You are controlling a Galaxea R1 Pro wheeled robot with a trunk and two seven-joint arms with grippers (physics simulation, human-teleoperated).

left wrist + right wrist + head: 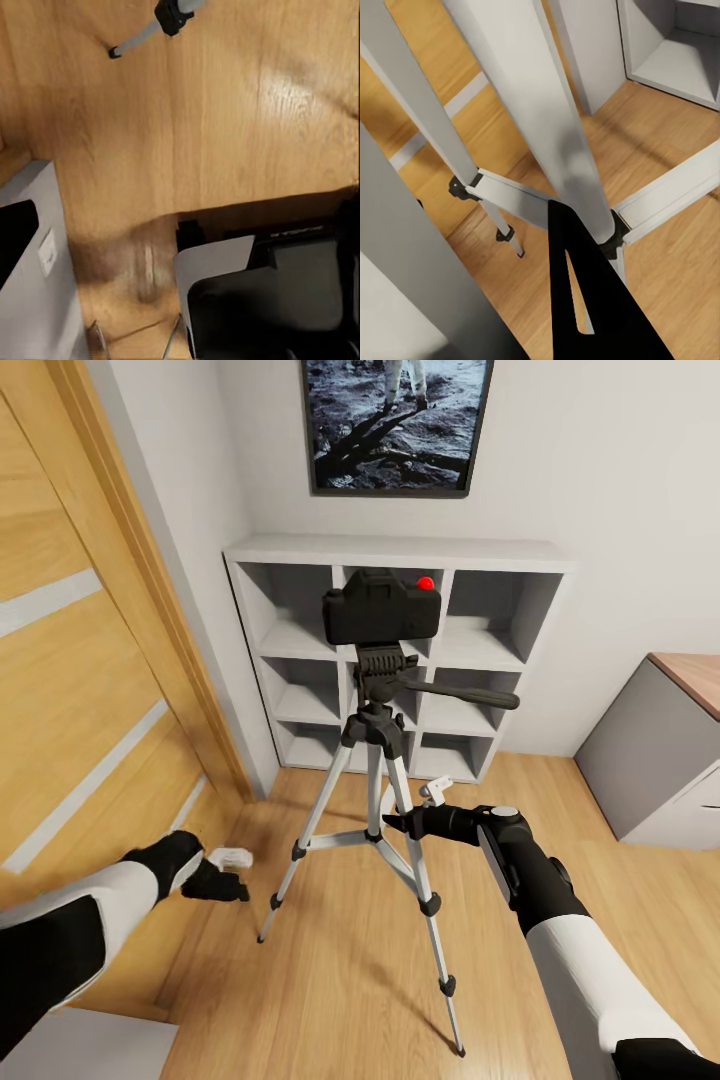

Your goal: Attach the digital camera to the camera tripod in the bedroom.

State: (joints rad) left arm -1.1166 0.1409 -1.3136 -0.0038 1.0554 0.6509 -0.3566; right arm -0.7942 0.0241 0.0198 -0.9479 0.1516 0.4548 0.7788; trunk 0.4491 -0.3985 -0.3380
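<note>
The digital camera (380, 610), black with a red button, sits on top of the camera tripod (375, 730). The tripod stands on the light wood bedroom floor with its pan handle pointing right. My right gripper (393, 823) is right beside the tripod's front right leg, at spreader height. In the right wrist view its black fingers (585, 315) lie pressed together in front of a silver tripod leg (540, 112), holding nothing. My left gripper (238, 890) hangs low to the left of the tripod, apart from it and empty. One tripod foot (142, 34) shows in the left wrist view.
A white cube shelf (300, 640) stands against the wall behind the tripod, under a framed picture (395, 420). A wooden door (70, 690) runs along the left. A grey desk with a wood top (690, 670) is at the right. My base (262, 300) is below.
</note>
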